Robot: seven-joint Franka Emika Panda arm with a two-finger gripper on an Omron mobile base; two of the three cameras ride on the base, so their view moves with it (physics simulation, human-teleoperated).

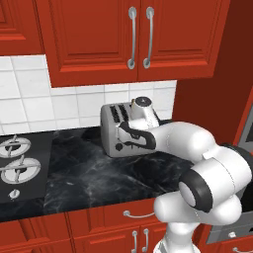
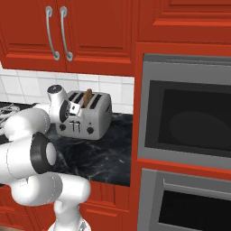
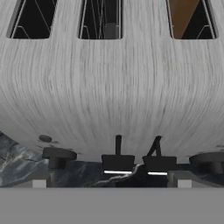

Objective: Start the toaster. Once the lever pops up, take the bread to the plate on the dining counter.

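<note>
Spread gripper (image 3: 111, 186) poised above toaster (image 3: 109, 87) levers (image 3: 117, 162). Bread (image 2: 88, 96) standing in far slot: probably light, stiff, crumbly; best pinched gently across exposed top edge.

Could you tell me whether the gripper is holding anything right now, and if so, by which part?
Nothing is held. The gripper is open, poised above the front of the toaster; the bread stands in a toaster slot, untouched.
</note>
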